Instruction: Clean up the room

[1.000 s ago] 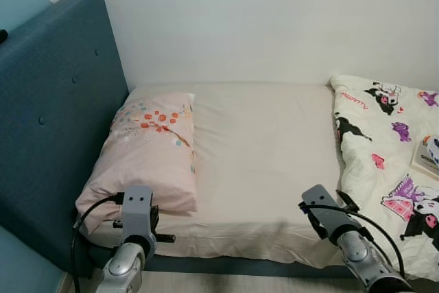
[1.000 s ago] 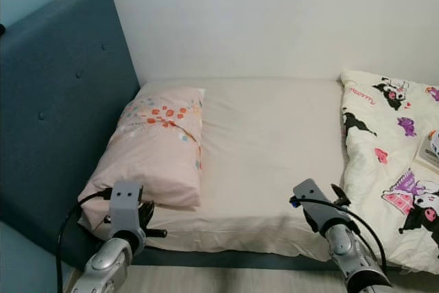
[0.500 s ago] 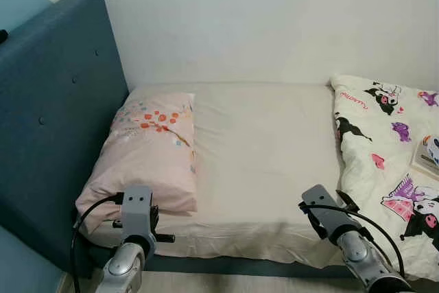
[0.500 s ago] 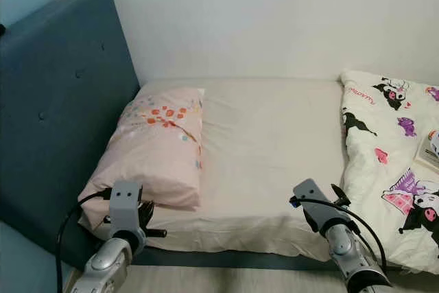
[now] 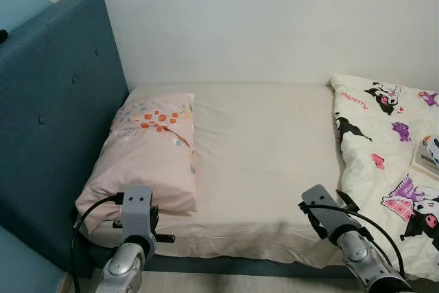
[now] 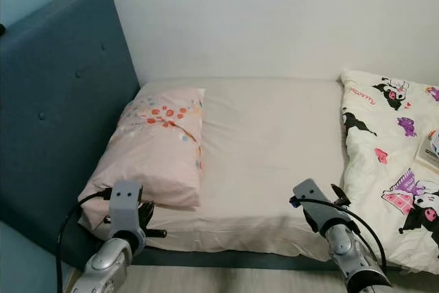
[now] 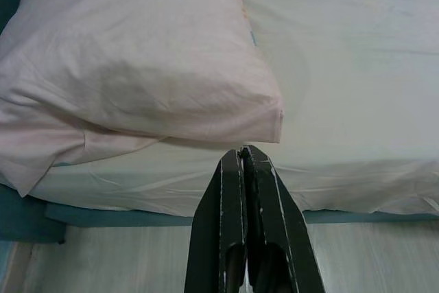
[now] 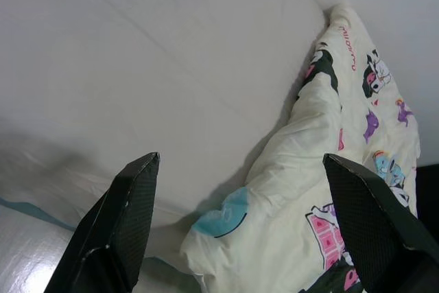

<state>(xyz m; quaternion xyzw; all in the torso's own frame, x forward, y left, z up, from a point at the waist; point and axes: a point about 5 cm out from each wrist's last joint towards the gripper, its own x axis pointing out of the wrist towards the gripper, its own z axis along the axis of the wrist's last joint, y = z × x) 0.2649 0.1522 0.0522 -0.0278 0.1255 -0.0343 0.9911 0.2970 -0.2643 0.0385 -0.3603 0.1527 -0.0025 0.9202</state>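
Quilt [image 5: 391, 162]: cartoon-print, bunched over the right part of the bed [image 5: 267, 162]; its near corner droops over the bed's front edge.
Sheet: bare cream stretch between the quilt and the pillow [image 5: 147, 149].
Pillow: pink, lies by the blue headboard [image 5: 48, 121], long axis running front to back.
Book [image 5: 426, 156]: small, rests on the quilt at the far right, partly cut off by the frame.
Right pincer [image 8: 250, 224]: fingers spread wide, empty, hovering at the bed's front edge; the quilt's folded corner sits straight ahead, between the fingers and just past them.
Left pincer [image 7: 243, 162]: fingers pressed together, holding nothing; tips aim at the pillow's near corner, close but apart from it.
Key relation: quilt lies to the right pincer's side, its folded edge running front to back; right arm clearly nearer, left arm well apart from it.
Judged step: likely grip the quilt corner and draw it toward the pillow.
Risk: book may slide off.
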